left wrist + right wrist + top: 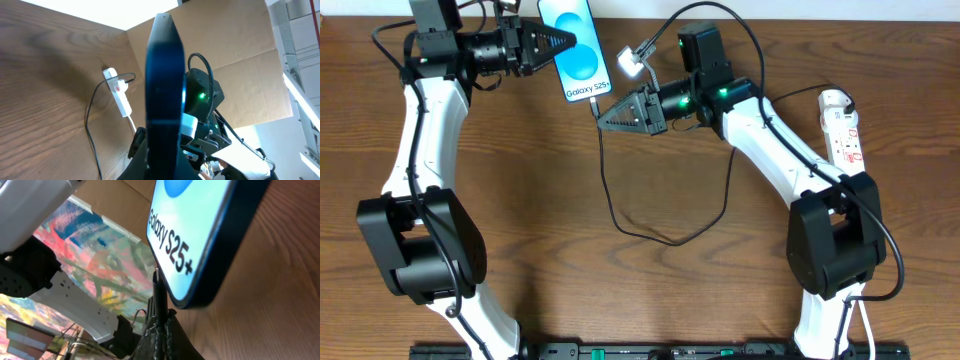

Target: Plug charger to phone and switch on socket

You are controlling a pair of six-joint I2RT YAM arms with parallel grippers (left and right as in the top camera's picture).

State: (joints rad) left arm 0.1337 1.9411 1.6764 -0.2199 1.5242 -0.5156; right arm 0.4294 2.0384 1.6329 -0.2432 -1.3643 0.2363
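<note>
Left gripper (552,43) clamps phone (578,48), far centre. Right gripper (604,113) pinched shut on charger (156,287) tip, just under phone's near edge. Looks not seated yet. Socket (842,122) far right, well apart, untouched: plugging into phone and switching both left.

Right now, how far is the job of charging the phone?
Done: the left end effector grips the phone, the right end effector grips the charger tip. In hand: the tip sits at the phone's bottom edge, not visibly inserted. Left: seating it, then switching the socket on.
</note>
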